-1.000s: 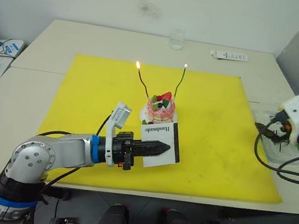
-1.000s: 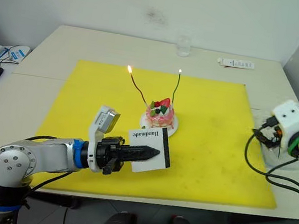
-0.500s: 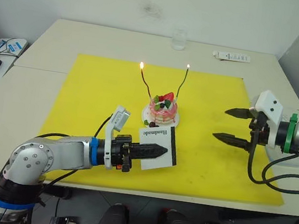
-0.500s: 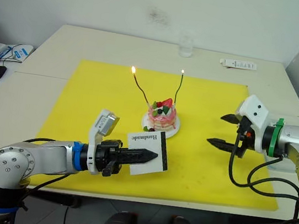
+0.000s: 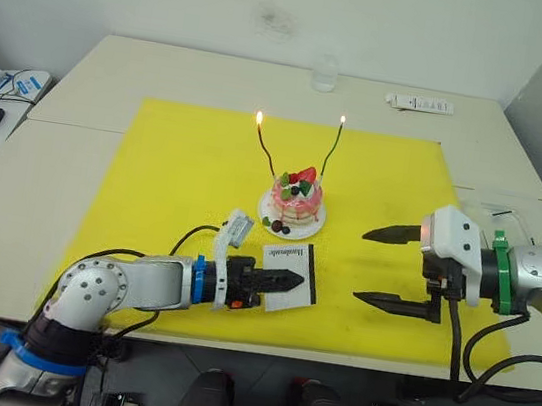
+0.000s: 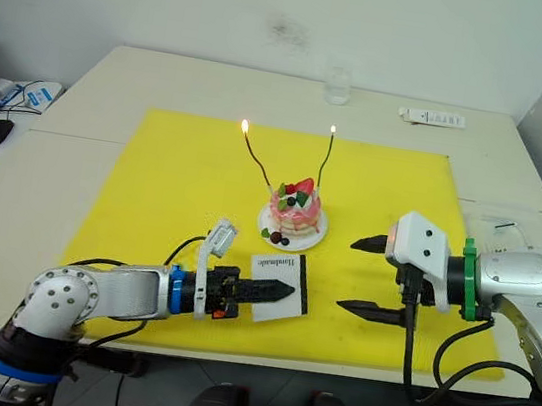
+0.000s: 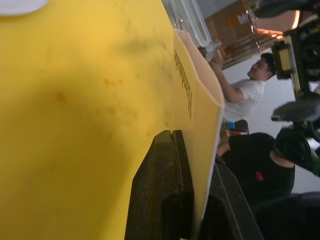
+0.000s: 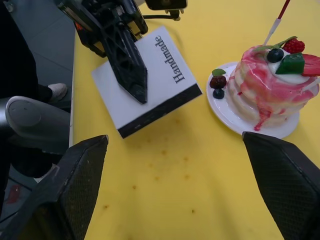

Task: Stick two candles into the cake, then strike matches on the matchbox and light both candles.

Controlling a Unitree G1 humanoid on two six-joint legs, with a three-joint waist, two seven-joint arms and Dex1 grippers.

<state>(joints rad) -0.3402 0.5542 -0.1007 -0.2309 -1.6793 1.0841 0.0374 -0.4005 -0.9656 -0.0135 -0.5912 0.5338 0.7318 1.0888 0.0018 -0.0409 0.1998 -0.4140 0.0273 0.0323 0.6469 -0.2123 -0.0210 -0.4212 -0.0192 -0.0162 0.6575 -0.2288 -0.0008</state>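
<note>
Left arm low, fingers [image 5: 285,283] clamping matchbox [image 5: 291,277]; right fingers [image 5: 388,235] spread.

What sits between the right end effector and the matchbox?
Nothing visible. The right end effector hangs open over bare yellow mat, and the stretch of mat to the matchbox holds nothing. The left end effector is shut on the matchbox from the far side. The cake stands off that line.

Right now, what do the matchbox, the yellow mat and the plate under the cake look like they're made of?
The matchbox looks like matte white cardboard: flat faces, printed lettering, a black edge strip. The yellow mat seems a thin, dull sheet, maybe rubber or foam; it lies flat with faint stains. The plate under the cake looks glossy white, ceramic or plastic.
</note>
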